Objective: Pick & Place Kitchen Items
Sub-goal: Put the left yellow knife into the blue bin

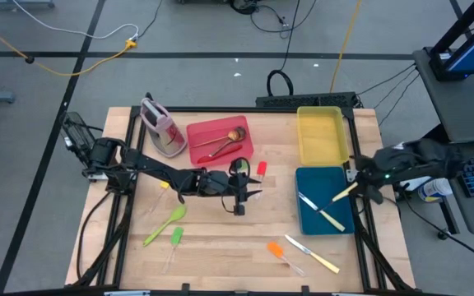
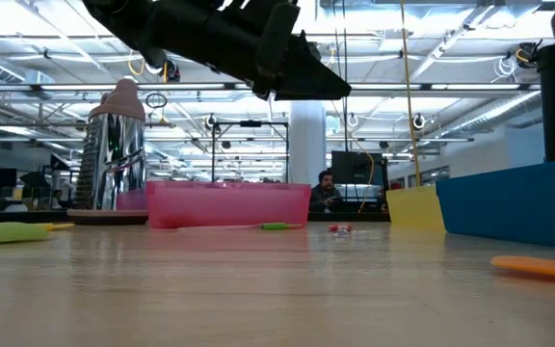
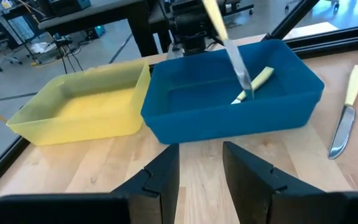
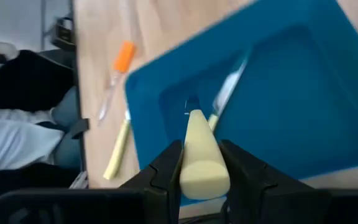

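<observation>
The right gripper (image 4: 201, 177) is clamped on the cream handle of a knife (image 1: 341, 195), holding it over the blue tray (image 1: 307, 220) by the table's right edge, blade angled down into it. Another knife (image 1: 322, 214) already lies in that tray. Looks like a light, stiff little thing, probably a bit slick on the handle, so gripping the butt end of the handle like this seems the safe bet; the blade end would likely slide. The left gripper (image 3: 201, 168) hangs mid-table, its fingers narrowly apart with nothing between them. One more knife (image 1: 313, 255) lies near the front edge, beside an orange spatula (image 1: 277, 250).
</observation>
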Controlling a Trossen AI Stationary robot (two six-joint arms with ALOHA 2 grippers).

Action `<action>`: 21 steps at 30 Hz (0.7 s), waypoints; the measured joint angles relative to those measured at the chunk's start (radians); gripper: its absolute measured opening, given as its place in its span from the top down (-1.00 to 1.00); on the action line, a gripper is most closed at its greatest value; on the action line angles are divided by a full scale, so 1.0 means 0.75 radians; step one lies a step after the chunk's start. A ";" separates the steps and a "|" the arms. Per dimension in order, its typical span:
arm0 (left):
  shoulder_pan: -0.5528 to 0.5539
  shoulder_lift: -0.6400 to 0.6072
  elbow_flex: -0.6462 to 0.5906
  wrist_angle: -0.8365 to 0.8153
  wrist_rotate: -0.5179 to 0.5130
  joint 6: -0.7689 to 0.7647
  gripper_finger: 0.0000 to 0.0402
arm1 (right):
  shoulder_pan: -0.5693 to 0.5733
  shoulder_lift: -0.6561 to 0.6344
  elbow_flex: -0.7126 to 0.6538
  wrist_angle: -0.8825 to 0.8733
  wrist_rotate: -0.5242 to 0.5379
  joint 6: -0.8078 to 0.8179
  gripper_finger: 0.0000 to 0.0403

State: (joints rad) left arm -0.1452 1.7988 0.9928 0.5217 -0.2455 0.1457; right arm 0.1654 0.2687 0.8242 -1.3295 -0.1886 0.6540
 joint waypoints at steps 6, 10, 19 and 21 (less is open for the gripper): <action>0.001 0.001 0.000 -0.001 0.000 0.002 0.37 | 0.000 0.033 -0.095 0.054 -0.030 0.026 0.58; 0.001 0.001 0.000 0.002 0.000 0.003 0.37 | 0.001 0.057 -0.110 0.164 -0.033 0.008 0.58; 0.001 0.001 0.000 -0.001 0.002 0.003 0.37 | 0.001 0.104 -0.242 0.291 0.052 0.044 0.57; 0.001 0.001 0.000 -0.002 0.002 0.003 0.37 | 0.001 0.131 -0.293 0.333 0.037 0.043 0.57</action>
State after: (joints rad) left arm -0.1444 1.7996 0.9926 0.5205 -0.2443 0.1479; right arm 0.1658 0.3672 0.6041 -1.0794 -0.1607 0.6861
